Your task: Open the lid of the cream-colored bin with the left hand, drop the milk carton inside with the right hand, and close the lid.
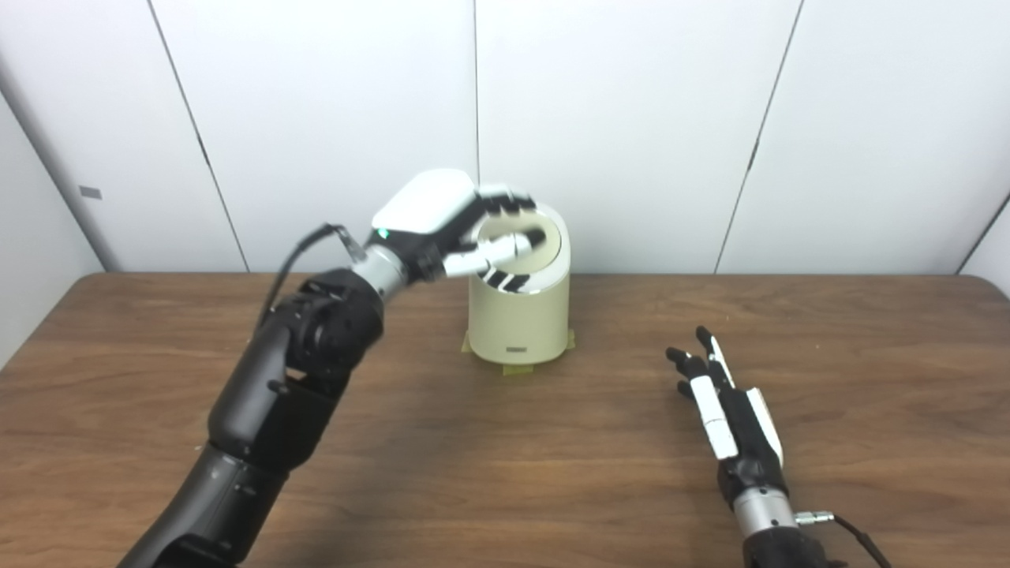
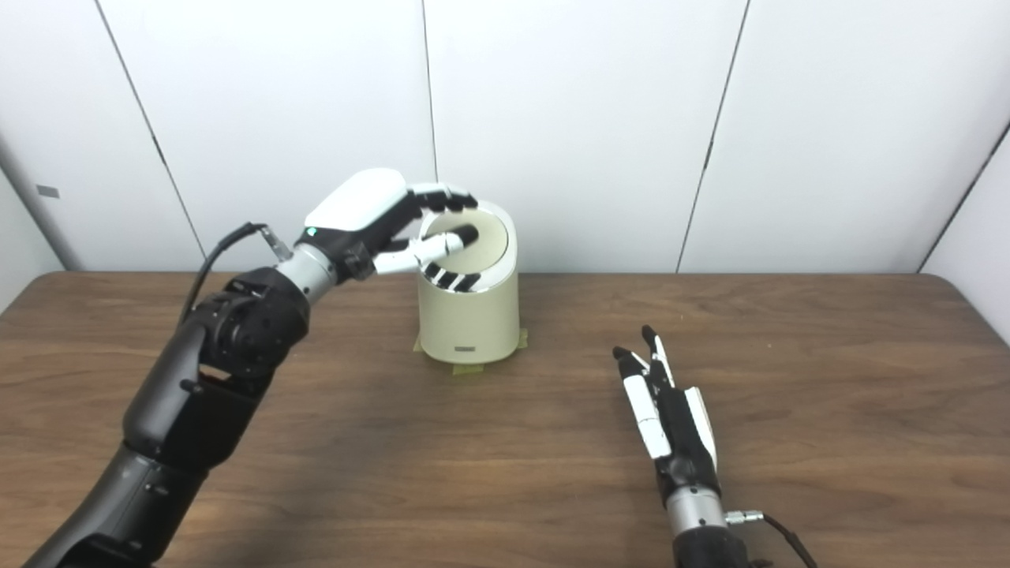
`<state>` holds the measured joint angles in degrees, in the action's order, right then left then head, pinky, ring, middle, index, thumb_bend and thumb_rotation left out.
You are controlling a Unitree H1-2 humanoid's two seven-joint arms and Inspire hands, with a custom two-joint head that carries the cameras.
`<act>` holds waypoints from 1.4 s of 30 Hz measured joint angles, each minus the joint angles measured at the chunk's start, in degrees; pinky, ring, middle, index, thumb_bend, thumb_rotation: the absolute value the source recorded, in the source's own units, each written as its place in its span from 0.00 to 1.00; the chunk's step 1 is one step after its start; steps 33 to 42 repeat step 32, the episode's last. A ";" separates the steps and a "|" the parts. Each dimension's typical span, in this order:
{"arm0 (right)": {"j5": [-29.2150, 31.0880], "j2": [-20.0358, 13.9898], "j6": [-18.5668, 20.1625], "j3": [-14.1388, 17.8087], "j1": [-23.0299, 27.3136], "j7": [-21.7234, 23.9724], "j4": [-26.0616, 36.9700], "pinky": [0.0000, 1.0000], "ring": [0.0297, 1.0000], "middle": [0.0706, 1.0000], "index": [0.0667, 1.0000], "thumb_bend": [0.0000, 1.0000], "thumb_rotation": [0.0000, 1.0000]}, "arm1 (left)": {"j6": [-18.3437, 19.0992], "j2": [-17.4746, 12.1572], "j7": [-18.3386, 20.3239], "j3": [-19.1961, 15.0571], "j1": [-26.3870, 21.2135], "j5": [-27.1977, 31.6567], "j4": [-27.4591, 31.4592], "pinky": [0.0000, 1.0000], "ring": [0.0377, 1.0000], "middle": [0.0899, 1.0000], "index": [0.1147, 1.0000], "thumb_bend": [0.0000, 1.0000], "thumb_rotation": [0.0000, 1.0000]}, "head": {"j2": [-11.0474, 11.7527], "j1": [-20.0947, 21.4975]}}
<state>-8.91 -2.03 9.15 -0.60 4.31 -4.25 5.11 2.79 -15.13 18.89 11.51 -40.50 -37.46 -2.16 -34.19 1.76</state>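
1. Counter (image 1: 505, 473) of brown wood; right robot hand (image 1: 730, 410) hovers over it nearest, fingers straight and apart, holding nothing.
2. Bin (image 1: 519, 315) stands further back at centre, on tape patches.
3. Left robot hand (image 1: 458, 225) is curled over the lid (image 1: 544, 244), fingers above it, not gripping it.

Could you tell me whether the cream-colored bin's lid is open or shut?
Shut: the round lid sits flush on the cream-colored plastic bin, left robot hand above.
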 measured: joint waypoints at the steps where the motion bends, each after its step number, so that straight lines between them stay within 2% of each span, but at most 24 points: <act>1: 0.17 -0.02 -0.01 0.07 0.00 0.00 -0.04 0.90 0.92 0.86 1.00 0.69 1.00 | 0.99 0.84 -1.18 -2.22 0.33 1.95 1.30 0.77 0.83 0.83 0.82 0.38 0.95 | 0.00 0.00; 4: 0.70 -0.06 -0.02 0.38 -0.02 0.01 -0.07 0.91 0.93 0.87 1.00 0.71 1.00 | 3.16 4.23 -5.16 -8.42 3.01 8.12 4.13 0.81 0.84 0.83 0.83 0.39 0.98 | -0.09 0.00; 8: 1.65 -0.27 -0.03 0.82 -0.05 0.13 0.06 0.90 0.92 0.88 1.00 0.69 1.00 | 7.84 7.53 -6.59 -13.49 9.34 17.14 5.90 0.82 0.85 0.84 0.86 0.38 0.98 | -0.17 -0.17; 13: 2.79 -0.88 0.02 1.05 -0.46 1.11 1.90 0.87 0.93 0.89 0.98 0.70 1.00 | 12.09 7.88 -7.15 -18.80 17.18 26.43 10.65 0.85 0.87 0.87 0.89 0.39 1.00 | -0.61 -0.26; 16: 3.04 -0.93 0.14 1.10 -0.75 1.38 3.79 0.86 0.92 0.89 0.97 0.71 1.00 | 13.32 7.43 -7.98 -20.64 21.89 29.39 14.53 0.86 0.87 0.87 0.89 0.39 1.00 | -0.79 -0.35; 19: 3.05 -0.92 0.38 0.98 -0.90 1.94 4.65 0.85 0.92 0.89 0.97 0.71 1.00 | 14.30 7.47 -9.24 -21.63 26.05 31.60 16.25 0.88 0.89 0.88 0.90 0.34 1.00 | -1.05 -0.61; 22: 4.00 -1.00 0.16 1.38 -1.38 2.26 4.71 0.87 0.93 0.89 0.98 0.69 1.00 | 14.73 7.72 -9.41 -22.02 30.42 35.13 17.84 0.94 0.94 0.93 0.93 0.38 1.00 | -1.23 -0.79; 26: 7.29 -0.99 -2.17 2.65 -1.73 2.60 4.18 0.90 0.93 0.90 0.98 0.67 1.00 | 15.33 8.51 -9.38 -22.11 34.41 39.89 19.40 1.00 0.99 0.99 0.99 0.39 1.00 | -1.49 -0.79; 32: 11.06 -1.06 -3.38 3.48 -1.69 3.93 3.12 0.94 0.96 0.94 0.98 0.73 1.00 | 15.40 9.97 -9.92 -21.34 36.70 43.75 20.49 1.00 1.00 1.00 1.00 0.41 1.00 | -1.67 -0.62; 42: 11.06 -1.06 -3.38 3.48 -1.69 3.93 3.12 0.94 0.96 0.94 0.98 0.73 1.00 | 15.40 9.97 -9.92 -21.34 36.70 43.75 20.49 1.00 1.00 1.00 1.00 0.41 1.00 | -1.67 -0.62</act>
